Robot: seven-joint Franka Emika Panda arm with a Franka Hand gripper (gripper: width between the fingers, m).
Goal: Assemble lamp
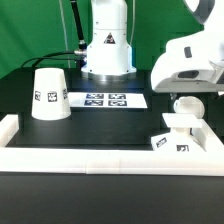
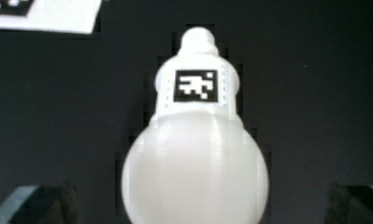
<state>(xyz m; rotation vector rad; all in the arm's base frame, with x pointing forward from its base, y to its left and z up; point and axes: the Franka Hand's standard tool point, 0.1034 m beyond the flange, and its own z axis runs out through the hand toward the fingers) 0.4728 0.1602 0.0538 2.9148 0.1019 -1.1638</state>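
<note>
The white bulb [image 2: 197, 150] fills the wrist view, its neck carrying a square tag [image 2: 199, 86]. My gripper [image 2: 197, 206] is open and straddles the bulb's round body. The dark fingertips [image 2: 30, 205] stand clear of it on both sides. In the exterior view my gripper [image 1: 187, 96] hangs low over the bulb [image 1: 186, 104] at the right. The small square base [image 1: 176, 137] with tags sits just in front of the bulb. The tapered shade [image 1: 50, 93] stands mouth down on the exterior view's left, well apart.
The marker board [image 1: 107, 99] lies mid-table in front of the arm's pedestal [image 1: 107, 50]; its corner shows in the wrist view [image 2: 32, 15]. Long white border rails [image 1: 100, 157] run along the front and both sides, close to the base.
</note>
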